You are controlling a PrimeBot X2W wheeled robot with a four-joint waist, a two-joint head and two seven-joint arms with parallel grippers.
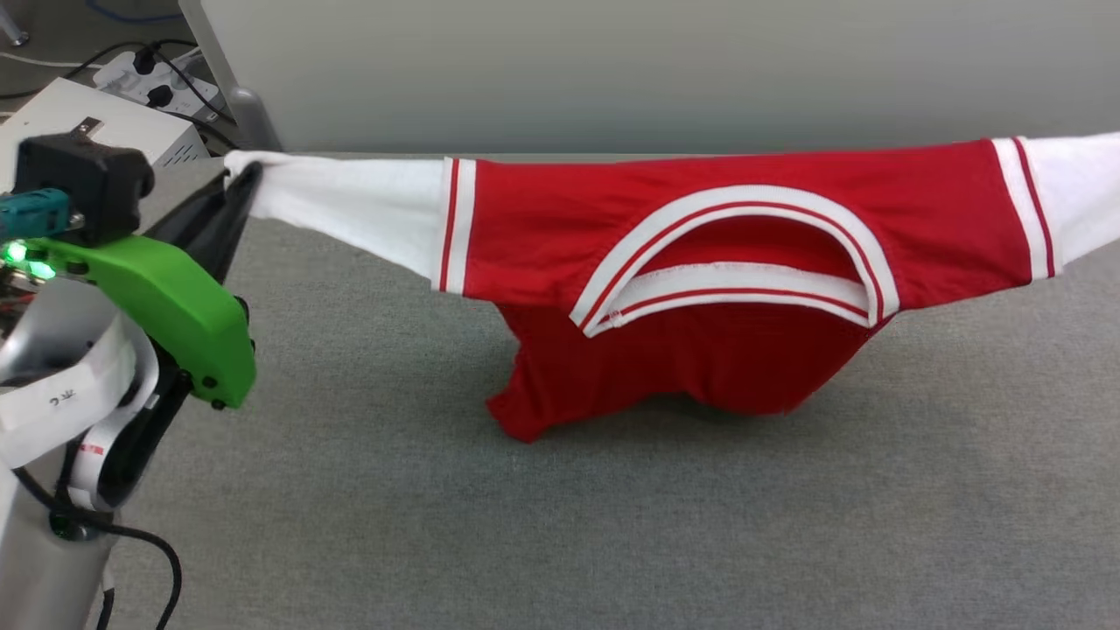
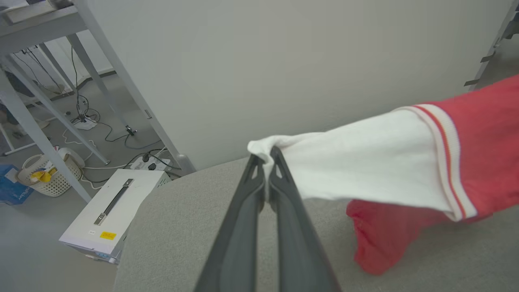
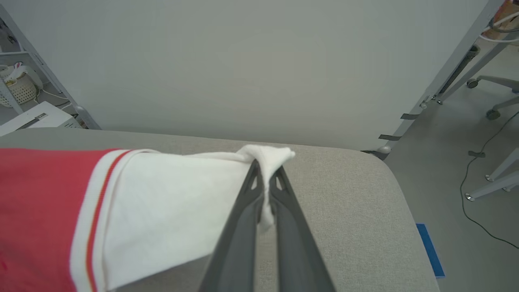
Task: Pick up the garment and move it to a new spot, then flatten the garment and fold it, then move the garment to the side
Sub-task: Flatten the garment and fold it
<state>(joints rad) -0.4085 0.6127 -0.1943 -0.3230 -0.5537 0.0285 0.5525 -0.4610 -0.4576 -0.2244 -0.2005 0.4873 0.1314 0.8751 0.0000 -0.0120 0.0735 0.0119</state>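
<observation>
Left claw, right claw pinching garment sleeve edges

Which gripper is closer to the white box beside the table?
Left. The left gripper, pinching one garment sleeve, is at the table end by the white box; the right gripper holds the far sleeve.

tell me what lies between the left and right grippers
The garment: the left gripper and right gripper are each shut on a white sleeve tip in the wrist views; the head view shows its body sagging between.
</observation>
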